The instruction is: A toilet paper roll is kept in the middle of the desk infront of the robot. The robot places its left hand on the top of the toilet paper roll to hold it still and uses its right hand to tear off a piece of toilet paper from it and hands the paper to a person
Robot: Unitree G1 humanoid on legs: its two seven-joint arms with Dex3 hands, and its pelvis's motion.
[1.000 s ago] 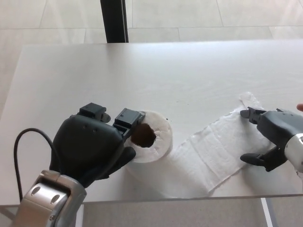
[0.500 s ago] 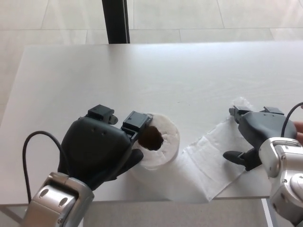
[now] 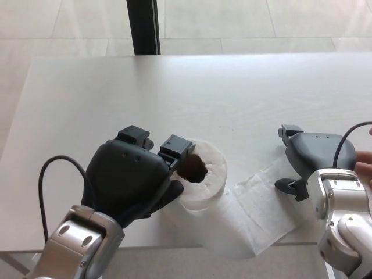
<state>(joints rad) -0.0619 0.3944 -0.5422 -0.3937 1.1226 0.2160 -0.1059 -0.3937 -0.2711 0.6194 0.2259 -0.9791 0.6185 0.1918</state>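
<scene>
The white toilet paper roll (image 3: 206, 174) stands near the desk's front edge, its brown core facing up. My left hand (image 3: 131, 183) grips its left side, with fingertips (image 3: 176, 148) on the top rim and the thumb low against the side. A strip of paper (image 3: 256, 203) runs from the roll to the right. My right hand (image 3: 308, 157) lies over the far end of that strip, a finger and the thumb spread apart. The strip's end is hidden under it, so I cannot see whether any paper is pinched.
A person's fingertips (image 3: 364, 170) show at the right edge, just behind my right hand. The desk (image 3: 192, 87) stretches pale and wide behind the roll; its front edge runs beneath the paper, which hangs slightly over it. A black post (image 3: 144, 26) stands beyond the far edge.
The camera has shifted slightly. My right hand has moved left towards the roll and now covers the crumpled end of the strip. My left hand stays on the roll.
</scene>
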